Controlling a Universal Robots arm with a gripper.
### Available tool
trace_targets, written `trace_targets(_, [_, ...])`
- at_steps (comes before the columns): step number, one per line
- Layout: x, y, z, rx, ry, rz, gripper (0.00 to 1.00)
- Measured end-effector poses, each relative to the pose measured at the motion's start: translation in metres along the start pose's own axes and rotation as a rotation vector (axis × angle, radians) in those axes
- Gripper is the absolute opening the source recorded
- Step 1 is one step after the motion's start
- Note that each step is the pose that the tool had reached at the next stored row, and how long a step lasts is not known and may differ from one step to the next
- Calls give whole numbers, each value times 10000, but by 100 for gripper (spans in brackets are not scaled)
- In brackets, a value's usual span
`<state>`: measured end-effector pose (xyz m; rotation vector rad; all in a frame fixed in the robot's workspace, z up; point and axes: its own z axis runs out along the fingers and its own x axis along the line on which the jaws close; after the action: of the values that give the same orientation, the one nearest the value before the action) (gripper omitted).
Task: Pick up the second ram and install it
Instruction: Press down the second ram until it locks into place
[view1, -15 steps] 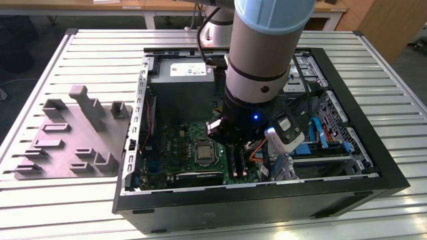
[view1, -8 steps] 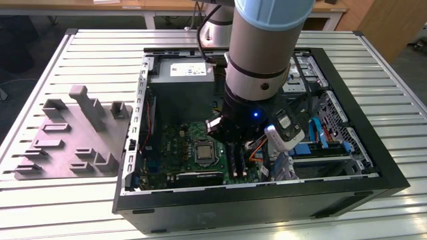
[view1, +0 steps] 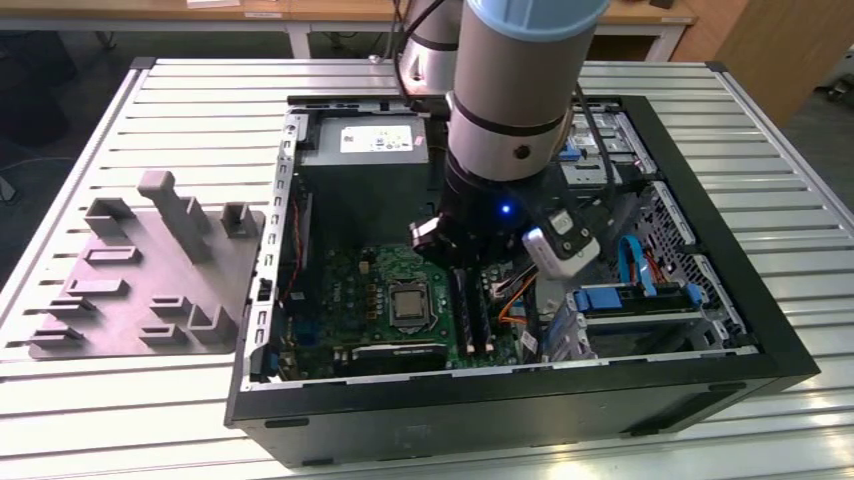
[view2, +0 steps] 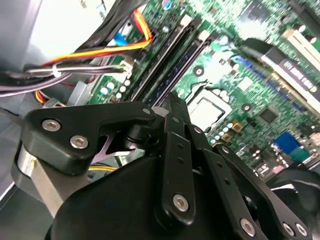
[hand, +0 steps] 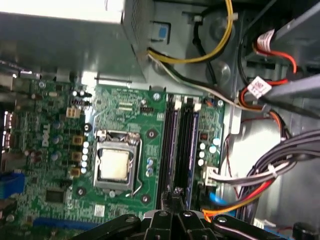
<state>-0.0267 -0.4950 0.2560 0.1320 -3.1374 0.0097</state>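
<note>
A slatted metal surface (view1: 774, 170) carries an open computer case (view1: 534, 410) with a grey fixture tray (view1: 140, 280) lying beside it on the exterior view's left. The robot arm (view1: 521, 110) reaches down into the case above the green motherboard (hand: 125, 105). The claw (hand: 175, 197) is low over the memory slots (hand: 170, 145), its black fingers (view2: 175, 145) drawn together with nothing between them. The second ram (hand: 190, 150), a dark blue strip, sits in a slot just beside the claw, near the processor socket (hand: 114, 165).
</note>
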Motion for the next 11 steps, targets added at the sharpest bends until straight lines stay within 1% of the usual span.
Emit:
trace_targets(5, [-7, 85, 4, -8, -1, 0, 10])
trace_targets(11, [-7, 87, -7, -10, -1, 0, 10])
